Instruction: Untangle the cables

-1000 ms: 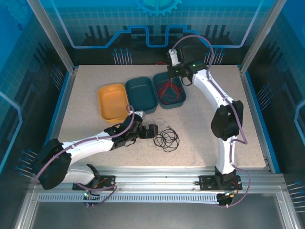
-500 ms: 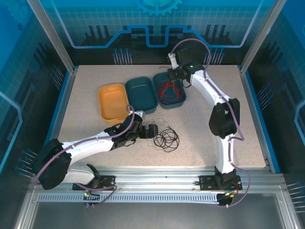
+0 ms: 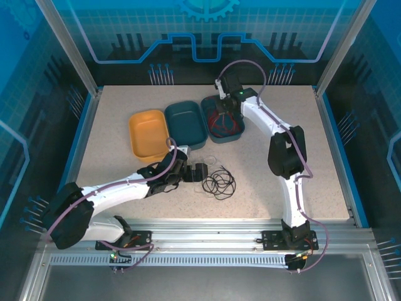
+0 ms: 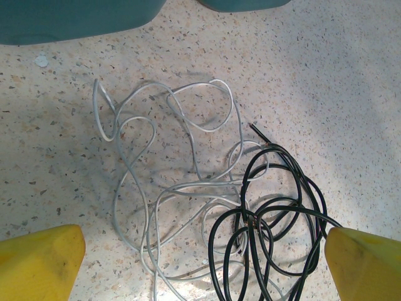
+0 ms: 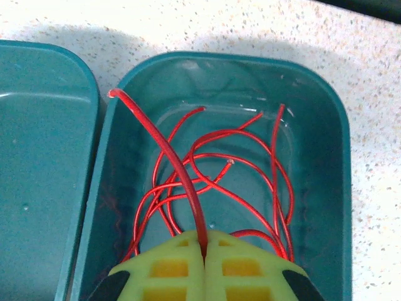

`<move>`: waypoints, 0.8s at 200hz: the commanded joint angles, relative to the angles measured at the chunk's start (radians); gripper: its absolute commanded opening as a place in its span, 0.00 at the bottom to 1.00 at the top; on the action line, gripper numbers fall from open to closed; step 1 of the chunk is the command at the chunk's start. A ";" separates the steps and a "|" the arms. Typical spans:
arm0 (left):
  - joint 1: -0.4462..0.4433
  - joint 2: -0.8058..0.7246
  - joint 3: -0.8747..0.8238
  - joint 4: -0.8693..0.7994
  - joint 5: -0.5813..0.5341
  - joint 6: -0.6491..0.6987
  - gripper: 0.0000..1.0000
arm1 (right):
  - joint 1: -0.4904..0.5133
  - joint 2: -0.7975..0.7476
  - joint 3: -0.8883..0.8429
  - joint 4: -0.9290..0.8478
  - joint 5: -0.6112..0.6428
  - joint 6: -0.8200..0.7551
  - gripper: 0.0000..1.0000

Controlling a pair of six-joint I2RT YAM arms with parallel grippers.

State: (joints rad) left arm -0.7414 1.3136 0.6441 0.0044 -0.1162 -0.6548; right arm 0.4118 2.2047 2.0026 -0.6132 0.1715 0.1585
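On the speckled table a white cable (image 4: pixel 200 184) and a black cable (image 4: pixel 250 237) lie in loose loops that cross each other. From above, the black cable (image 3: pixel 220 183) sits just right of my left gripper (image 3: pixel 202 172). That left gripper (image 4: pixel 203 263) is open, its yellow fingertips (image 4: pixel 41 263) spread wide on either side of the two cables, holding nothing. The red cable (image 5: pixel 182 170) lies coiled inside the right teal bin (image 5: pixel 326 157). My right gripper (image 5: pixel 204 241) is shut on one strand of it, just above the bin (image 3: pixel 241 132).
A second teal bin (image 3: pixel 186 122) stands left of the one with the red cable, and an orange bin (image 3: pixel 148 135) left of that; both hold nothing. The table (image 3: pixel 313 163) has free room on its right half and along the front.
My right arm has lowered its gripper over the right teal bin. The left arm and the white and black cables have not moved.
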 commanded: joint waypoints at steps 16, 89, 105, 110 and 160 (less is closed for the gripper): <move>-0.001 -0.022 -0.007 -0.018 -0.016 0.005 0.99 | 0.007 0.040 -0.003 -0.011 0.042 0.101 0.00; -0.001 -0.038 -0.020 -0.023 -0.026 0.001 0.99 | 0.007 0.092 0.020 -0.040 0.041 0.135 0.02; -0.001 -0.043 -0.024 -0.023 -0.030 -0.002 0.99 | 0.005 0.101 0.034 -0.060 0.059 0.142 0.03; -0.001 -0.045 -0.025 -0.023 -0.031 -0.002 0.99 | 0.004 0.105 0.038 -0.067 0.064 0.144 0.03; -0.001 -0.048 -0.028 -0.024 -0.035 -0.002 0.99 | -0.011 0.116 0.061 -0.102 0.055 0.156 0.10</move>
State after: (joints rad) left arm -0.7414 1.2907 0.6357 0.0032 -0.1326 -0.6556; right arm 0.4103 2.3054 2.0247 -0.6746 0.2169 0.2962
